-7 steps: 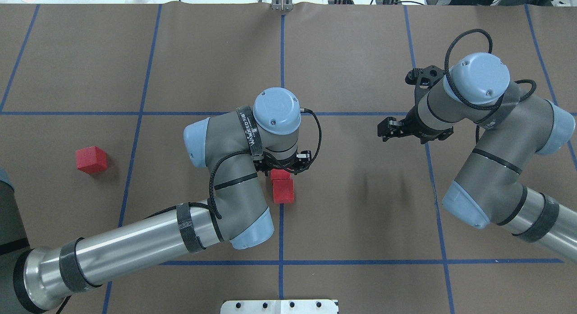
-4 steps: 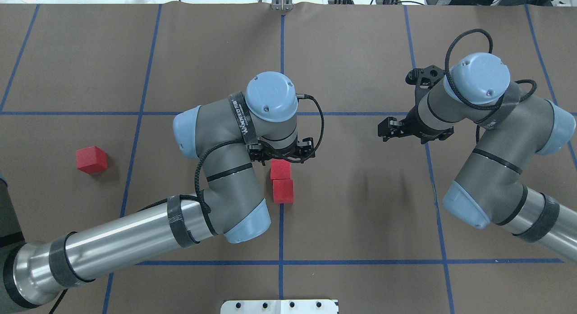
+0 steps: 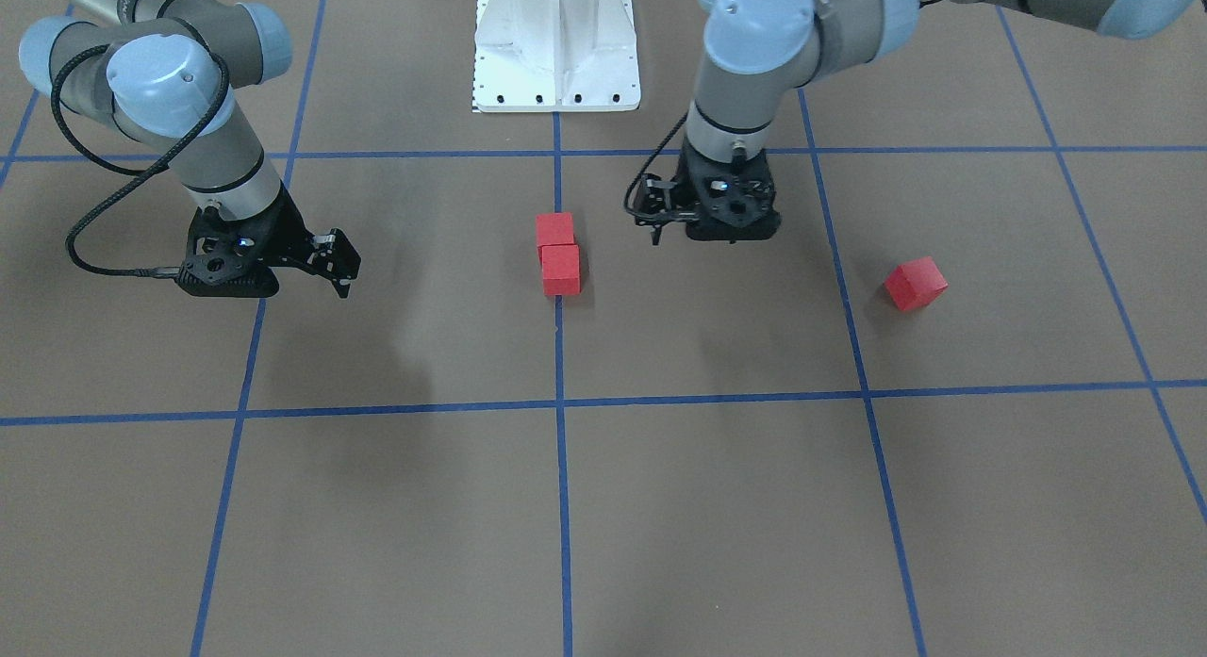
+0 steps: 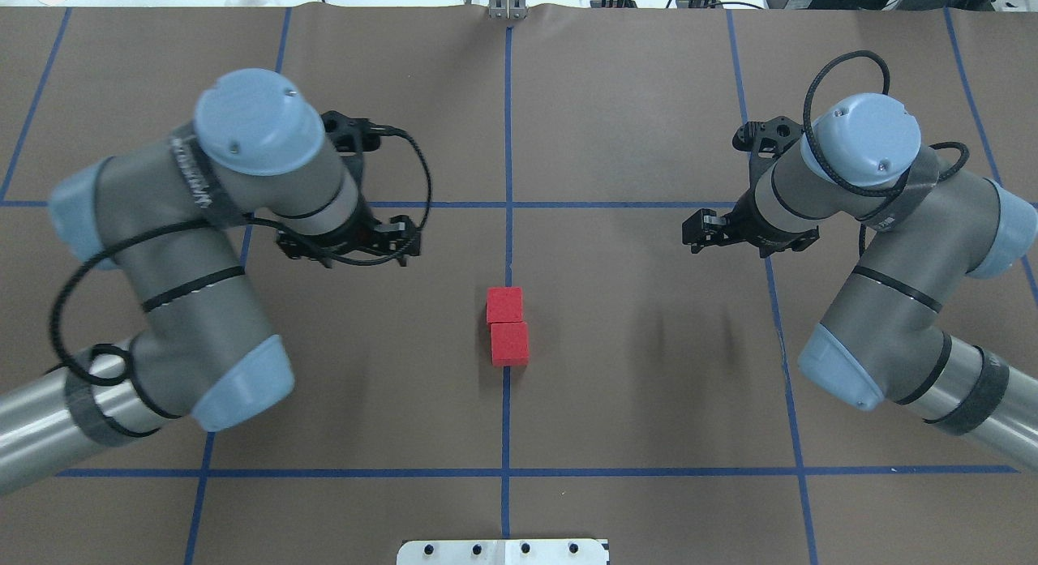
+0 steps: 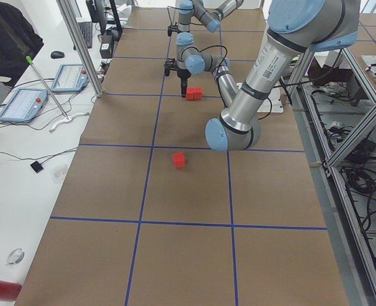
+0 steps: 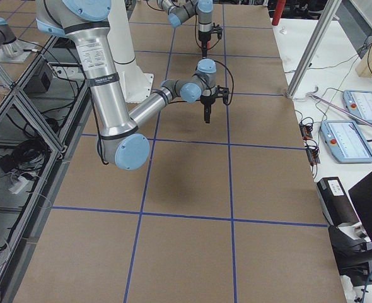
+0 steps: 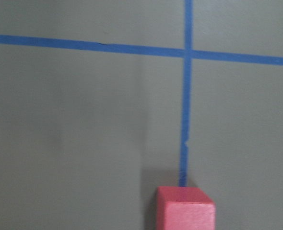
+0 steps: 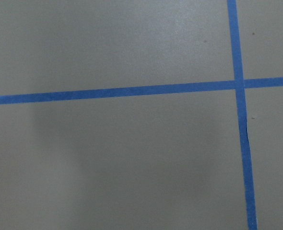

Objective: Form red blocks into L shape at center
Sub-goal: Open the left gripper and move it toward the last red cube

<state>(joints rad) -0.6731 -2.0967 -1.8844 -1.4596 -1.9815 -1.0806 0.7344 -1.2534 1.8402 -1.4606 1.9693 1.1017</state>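
Note:
Two red blocks (image 4: 505,305) (image 4: 509,344) lie touching in a short row on the vertical blue tape line (image 4: 508,143) at the center; they also show in the front view (image 3: 554,231) (image 3: 561,269). The third red block (image 3: 915,283) lies alone on the robot's left side, hidden under the left arm in the overhead view. My left gripper (image 4: 349,253) (image 3: 714,233) is open and empty, above the table between the pair and the lone block. My right gripper (image 4: 696,239) (image 3: 345,285) is open and empty, far right. One block (image 7: 185,209) shows at the bottom of the left wrist view.
Blue tape lines (image 4: 649,204) divide the brown surface into squares. The white robot base plate (image 4: 503,551) sits at the near edge. Cables and stands line the far edge (image 4: 507,2). An operator's table with tablets (image 5: 22,105) stands beside the table.
My left gripper has left the second block beside the first at the center, risen, and swung far to the left. The right arm has barely moved.

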